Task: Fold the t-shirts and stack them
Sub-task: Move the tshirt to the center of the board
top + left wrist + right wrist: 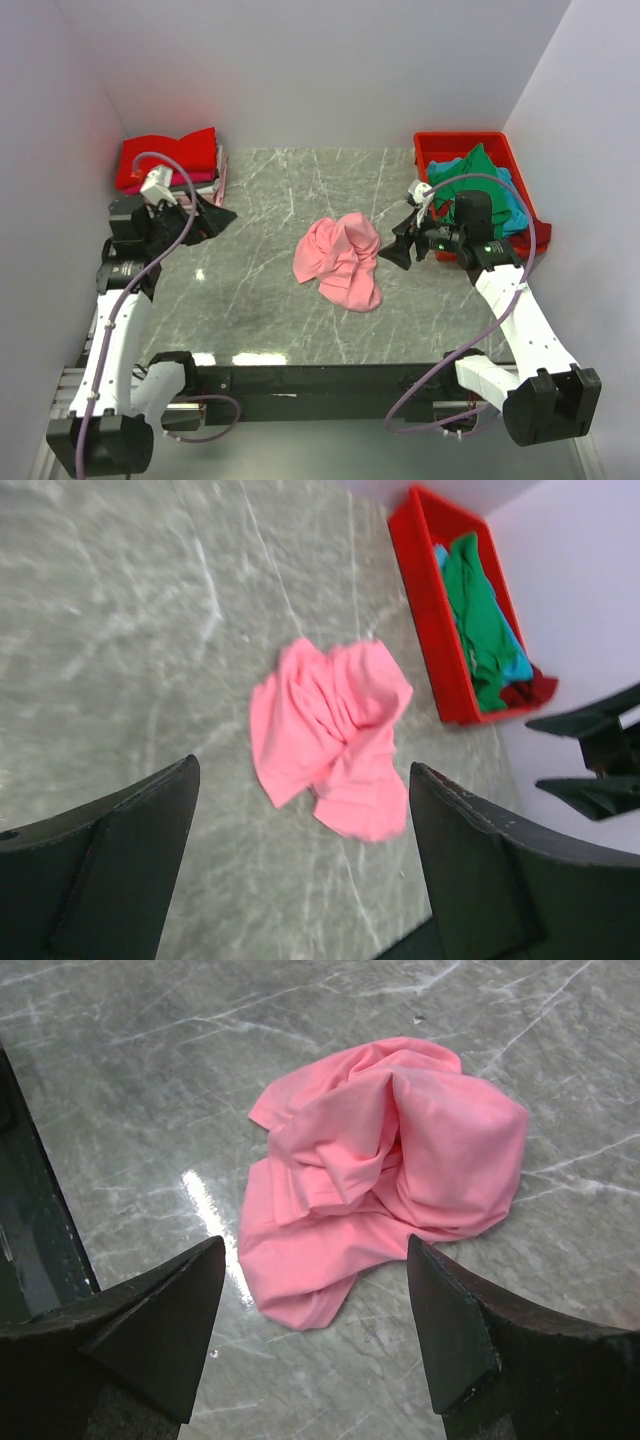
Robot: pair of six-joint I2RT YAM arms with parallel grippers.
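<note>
A crumpled light pink t-shirt (340, 258) lies in a heap in the middle of the marble table; it also shows in the left wrist view (330, 730) and the right wrist view (385, 1160). Folded shirts, red on top with magenta and grey below, form a stack (170, 160) at the back left. A green shirt (470, 180), a teal-blue one and a maroon one lie in the bin. My left gripper (212, 218) is open and empty, left of the pink shirt. My right gripper (400, 245) is open and empty, just right of it.
A rigid red plastic bin (428, 152) stands at the back right, also in the left wrist view (425, 610). White walls close in the back and both sides. A black rail (320, 378) runs along the near table edge.
</note>
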